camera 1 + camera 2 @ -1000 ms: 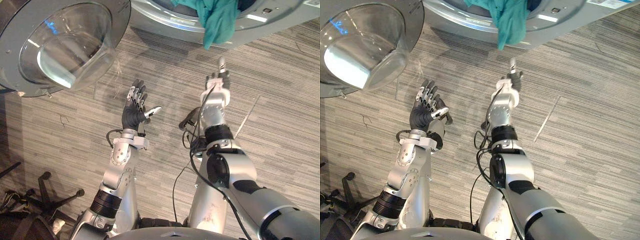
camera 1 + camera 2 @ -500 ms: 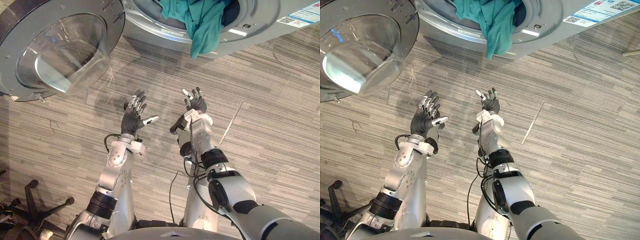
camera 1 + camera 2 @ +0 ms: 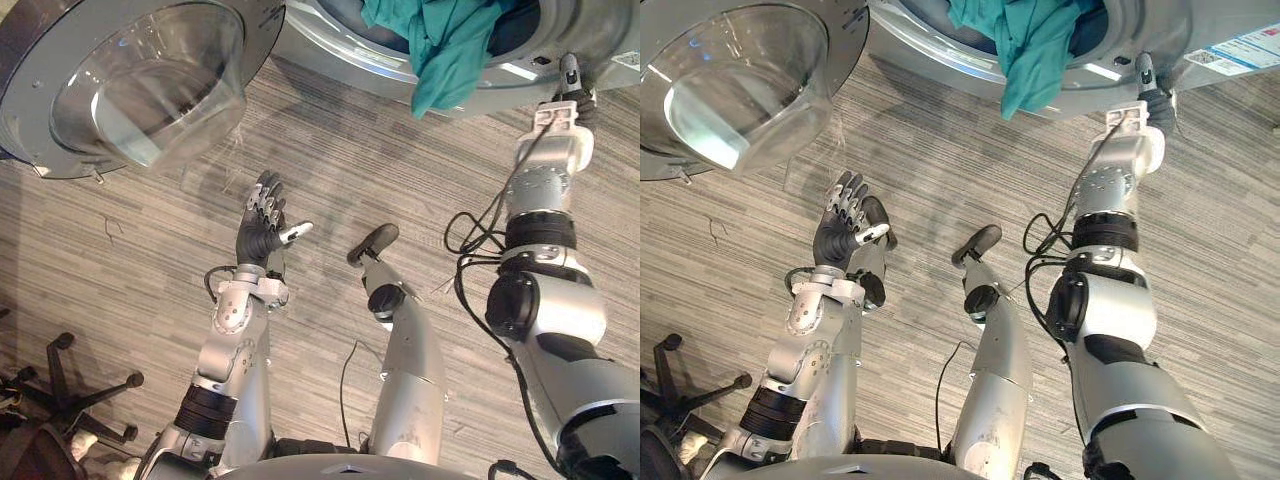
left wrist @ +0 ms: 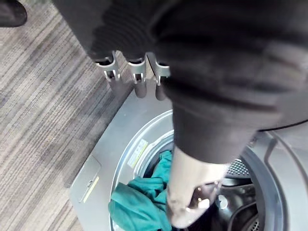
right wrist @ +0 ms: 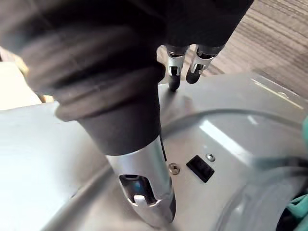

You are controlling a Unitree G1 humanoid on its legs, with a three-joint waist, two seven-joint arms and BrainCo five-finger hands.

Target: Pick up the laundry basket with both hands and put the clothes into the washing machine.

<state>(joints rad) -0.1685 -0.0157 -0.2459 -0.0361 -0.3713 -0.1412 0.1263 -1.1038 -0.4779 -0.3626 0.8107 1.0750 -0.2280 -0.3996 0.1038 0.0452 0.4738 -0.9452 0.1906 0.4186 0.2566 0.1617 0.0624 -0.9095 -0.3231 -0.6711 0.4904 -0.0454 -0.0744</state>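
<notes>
Teal clothes (image 3: 445, 45) fill the mouth of the washing machine (image 3: 350, 55) at the top of the eye views, and one piece hangs down over its rim. They lie inside the drum in the left wrist view as teal clothes (image 4: 139, 202). My right hand (image 3: 563, 98) is raised to the machine's front panel just right of the opening, fingers straight and holding nothing. Its fingertips (image 5: 173, 79) sit close to the grey panel (image 5: 240, 125). My left hand (image 3: 262, 228) hovers open over the floor in the middle, palm turned inward, empty.
The machine's round glass door (image 3: 140, 85) stands swung open at the upper left, above the left hand. The wheeled base of an office chair (image 3: 90, 385) sits at the lower left. Grey striped floor lies between me and the machine.
My right arm swung from beside the left hand up and to the right, reaching the machine's front panel. The left hand barely moved. The view shifted slightly.
</notes>
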